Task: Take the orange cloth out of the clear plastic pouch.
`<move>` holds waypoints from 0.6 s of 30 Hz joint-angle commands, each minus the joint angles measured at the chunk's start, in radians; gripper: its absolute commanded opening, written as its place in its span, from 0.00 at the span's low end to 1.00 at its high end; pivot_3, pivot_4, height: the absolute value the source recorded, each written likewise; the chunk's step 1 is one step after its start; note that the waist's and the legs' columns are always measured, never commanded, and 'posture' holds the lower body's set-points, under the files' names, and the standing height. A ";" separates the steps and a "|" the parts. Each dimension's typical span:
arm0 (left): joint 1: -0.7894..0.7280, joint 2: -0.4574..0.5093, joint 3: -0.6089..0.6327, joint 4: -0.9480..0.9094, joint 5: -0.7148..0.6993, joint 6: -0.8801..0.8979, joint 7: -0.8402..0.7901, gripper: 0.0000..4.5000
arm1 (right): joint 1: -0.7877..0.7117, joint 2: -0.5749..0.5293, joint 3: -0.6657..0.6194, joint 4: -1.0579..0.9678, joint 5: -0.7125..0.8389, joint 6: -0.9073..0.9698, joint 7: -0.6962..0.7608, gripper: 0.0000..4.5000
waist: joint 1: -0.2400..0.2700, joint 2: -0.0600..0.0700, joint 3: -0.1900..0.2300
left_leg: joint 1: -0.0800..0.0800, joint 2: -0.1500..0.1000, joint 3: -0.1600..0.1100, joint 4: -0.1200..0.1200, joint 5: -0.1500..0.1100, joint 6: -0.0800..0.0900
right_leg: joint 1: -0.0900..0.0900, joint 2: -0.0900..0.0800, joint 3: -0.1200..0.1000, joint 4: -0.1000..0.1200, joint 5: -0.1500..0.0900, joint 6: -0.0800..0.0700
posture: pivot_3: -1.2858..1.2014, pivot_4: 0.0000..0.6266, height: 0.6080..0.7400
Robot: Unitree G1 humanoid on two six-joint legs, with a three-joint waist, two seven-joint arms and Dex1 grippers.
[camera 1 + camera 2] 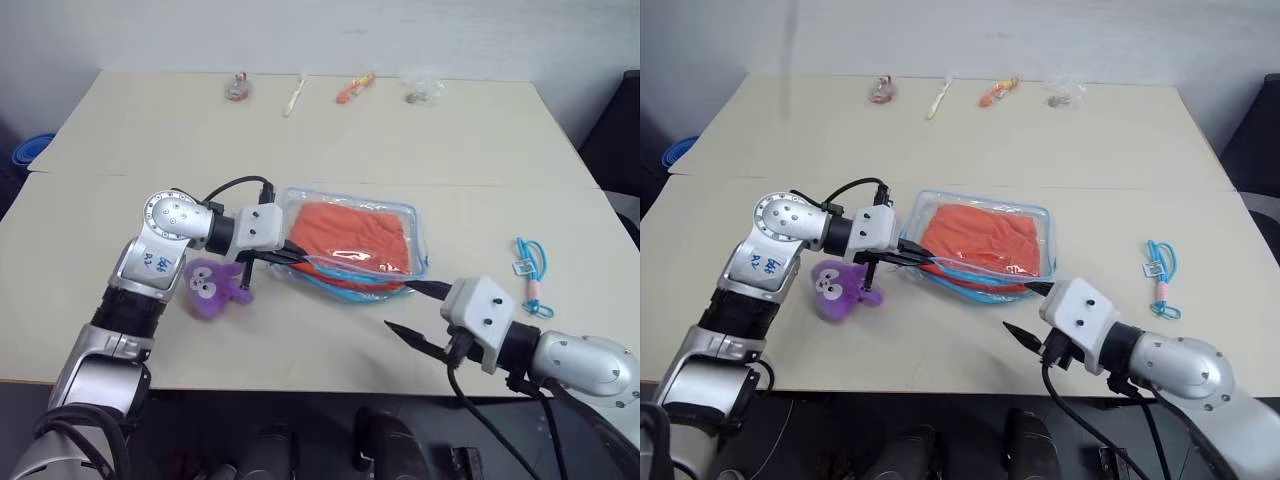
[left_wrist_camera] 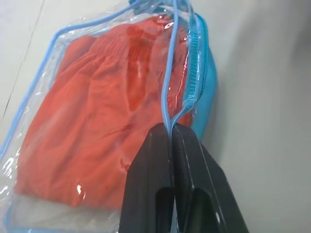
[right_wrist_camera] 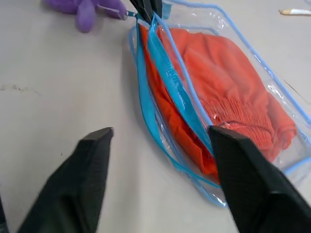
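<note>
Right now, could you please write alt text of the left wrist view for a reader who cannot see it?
The left pincer, shut, pinches the light-blue edge of the clear plastic pouch beside its zipper. The wrinkled orange cloth lies inside the pouch, on a pale table.

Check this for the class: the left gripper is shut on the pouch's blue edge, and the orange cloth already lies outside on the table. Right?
Not quite. The left gripper is shut on the blue edge of the clear plastic pouch, but the orange cloth is inside the pouch, as the left wrist view shows.
</note>
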 commanded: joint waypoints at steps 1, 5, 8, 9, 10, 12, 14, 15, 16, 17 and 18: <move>0.033 -0.001 0.033 -0.126 -0.021 0.106 0.078 0.00 | -0.042 0.017 0.093 0.018 -0.139 -0.066 -0.037 0.38 | 0.000 0.000 0.000 | 0.000 0.000 0.000 0.000 0.000 0.000 | 0.000 0.000 0.000 0.000 0.000 0.000 | 0.52 0.24 1.00; 0.067 -0.029 0.037 -0.180 -0.026 0.159 0.145 0.00 | -0.120 0.054 0.258 0.126 -0.357 -0.140 -0.091 0.31 | 0.000 0.000 0.000 | 0.001 0.000 -0.001 0.000 0.000 0.000 | 0.000 0.000 0.001 0.000 0.000 0.000 | 0.52 0.24 1.00; 0.071 -0.043 0.035 -0.198 -0.034 0.188 0.171 0.00 | -0.166 0.095 0.324 0.204 -0.452 -0.188 -0.103 0.31 | 0.000 0.000 0.000 | 0.000 0.000 0.000 0.000 0.000 0.000 | 0.000 0.000 0.000 0.000 0.000 0.000 | 0.52 0.24 1.00; 0.071 -0.048 0.035 -0.202 -0.039 0.198 0.179 0.00 | -0.181 0.109 0.341 0.230 -0.479 -0.201 -0.104 0.31 | -0.001 0.000 0.000 | 0.000 0.000 0.000 0.000 0.000 0.000 | 0.000 0.000 0.001 0.000 0.000 0.000 | 0.52 0.24 1.00; 0.071 -0.051 0.035 -0.205 -0.044 0.206 0.185 0.00 | -0.190 0.121 0.352 0.248 -0.500 -0.212 -0.103 0.31 | 0.000 0.000 0.000 | 0.000 0.000 0.000 0.000 0.000 0.000 | 0.000 0.000 0.001 0.000 0.000 0.000 | 0.52 0.24 1.00; 0.069 -0.056 0.033 -0.211 -0.047 0.218 0.193 0.00 | -0.200 0.150 0.364 0.280 -0.536 -0.225 -0.107 0.39 | 0.000 0.000 0.000 | 0.000 0.000 0.000 0.000 0.000 0.000 | 0.000 0.000 0.000 0.000 0.000 0.000 | 0.52 0.24 1.00; 0.072 -0.054 0.029 -0.217 -0.051 0.222 0.192 0.00 | -0.216 0.159 0.389 0.315 -0.604 -0.247 -0.112 0.51 | -0.001 0.000 0.000 | 0.000 0.000 0.000 0.000 0.000 0.000 | 0.000 0.000 0.000 0.000 0.000 0.000 | 0.52 0.24 1.00; 0.072 -0.052 0.028 -0.220 -0.053 0.224 0.192 0.00 | -0.219 0.163 0.395 0.324 -0.626 -0.253 -0.112 0.57 | -0.001 0.000 0.000 | 0.000 0.000 0.000 0.000 0.000 0.000 | 0.000 0.000 0.000 0.000 0.000 0.000 | 0.52 0.24 1.00; 0.074 -0.050 0.027 -0.222 -0.055 0.224 0.191 0.00 | -0.221 0.172 0.394 0.334 -0.640 -0.258 -0.114 0.64 | -0.001 0.000 0.000 | 0.000 0.000 0.001 0.000 0.000 0.000 | 0.000 0.000 0.000 0.000 0.000 0.000 | 0.52 0.24 1.00; 0.074 -0.047 0.027 -0.224 -0.058 0.225 0.189 0.00 | -0.224 0.183 0.394 0.345 -0.653 -0.260 -0.113 0.64 | -0.001 0.000 0.000 | 0.000 0.000 0.001 0.000 0.000 0.000 | 0.000 0.000 0.000 0.000 0.000 0.000 | 0.52 0.24 1.00; 0.075 -0.045 0.027 -0.225 -0.060 0.226 0.188 0.00 | -0.226 0.191 0.393 0.353 -0.663 -0.262 -0.112 0.64 | -0.001 0.000 0.000 | 0.000 0.000 0.001 0.000 0.000 0.000 | 0.000 0.000 0.000 0.000 0.000 0.000 | 0.52 0.24 1.00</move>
